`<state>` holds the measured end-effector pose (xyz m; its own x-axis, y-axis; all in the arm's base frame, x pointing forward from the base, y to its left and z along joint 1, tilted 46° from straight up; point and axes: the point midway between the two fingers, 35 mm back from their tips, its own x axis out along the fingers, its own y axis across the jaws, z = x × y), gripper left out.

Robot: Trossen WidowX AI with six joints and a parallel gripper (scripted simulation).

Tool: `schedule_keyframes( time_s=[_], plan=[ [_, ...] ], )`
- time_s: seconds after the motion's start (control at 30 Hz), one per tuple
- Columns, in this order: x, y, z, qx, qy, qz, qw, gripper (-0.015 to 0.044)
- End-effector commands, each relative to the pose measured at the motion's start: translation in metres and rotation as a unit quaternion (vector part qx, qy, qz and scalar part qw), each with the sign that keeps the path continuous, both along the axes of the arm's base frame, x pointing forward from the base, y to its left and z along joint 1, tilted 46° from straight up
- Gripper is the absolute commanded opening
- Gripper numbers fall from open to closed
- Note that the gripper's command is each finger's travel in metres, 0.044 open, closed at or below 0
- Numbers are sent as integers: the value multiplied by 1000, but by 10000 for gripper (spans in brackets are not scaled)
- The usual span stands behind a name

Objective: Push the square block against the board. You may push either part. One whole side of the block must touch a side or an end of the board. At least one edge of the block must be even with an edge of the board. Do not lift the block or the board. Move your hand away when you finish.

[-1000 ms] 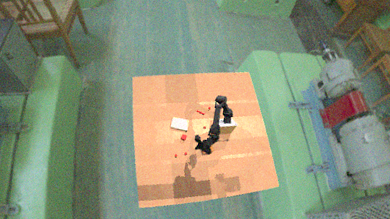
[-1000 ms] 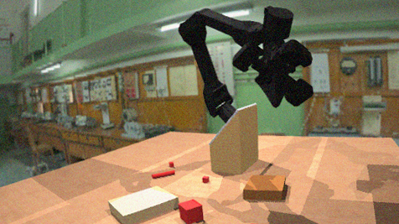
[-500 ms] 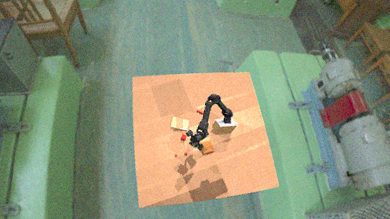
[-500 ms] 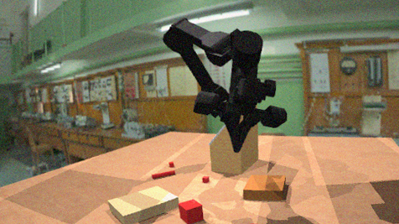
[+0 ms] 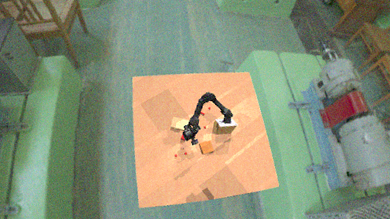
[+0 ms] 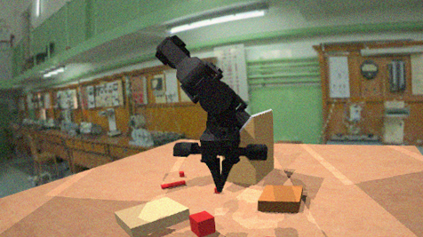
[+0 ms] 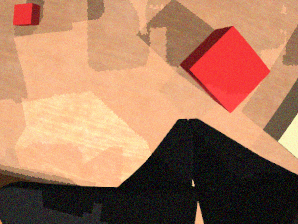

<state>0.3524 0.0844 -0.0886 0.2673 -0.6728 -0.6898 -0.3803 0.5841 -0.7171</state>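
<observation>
From the wrist view, the closed, empty jaws appear cropped; the pale slab barely shows.

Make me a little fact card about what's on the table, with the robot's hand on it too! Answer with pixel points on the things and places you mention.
Robot hand (image 5: 191, 133) (image 6: 219, 190) (image 7: 186, 128): shut and empty, pointing down
Orange block (image 5: 206, 147) (image 6: 279, 198): lying flat, apart from the board
Cream board (image 5: 178, 124) (image 6: 153, 213) (image 7: 293, 134): lying flat
Red cube (image 5: 183, 138) (image 6: 202, 224) (image 7: 230, 70): near the board, not touching it
Red stick (image 5: 202, 114) (image 6: 173, 185): lying down
Block and board touching: no
</observation>
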Motion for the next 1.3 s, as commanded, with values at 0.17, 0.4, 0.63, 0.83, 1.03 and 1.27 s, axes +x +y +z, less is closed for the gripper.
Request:
schedule_keyframes(
  time_s=[0.17, 0.4, 0.63, 0.83, 1.03, 1.27],
  plan=[
    [-5, -50, 5, 10, -5, -131, 991, 0],
    [-1, -81, -26, 10, -5, -131, 991, 0],
    [0, -90, -34, 9, -5, -131, 991, 0],
    [7, -88, -34, 9, -5, -131, 991, 0],
    [16, -86, -35, 9, -5, -131, 991, 0],
    [28, -83, -36, 9, -6, -131, 991, 0]
  ],
)
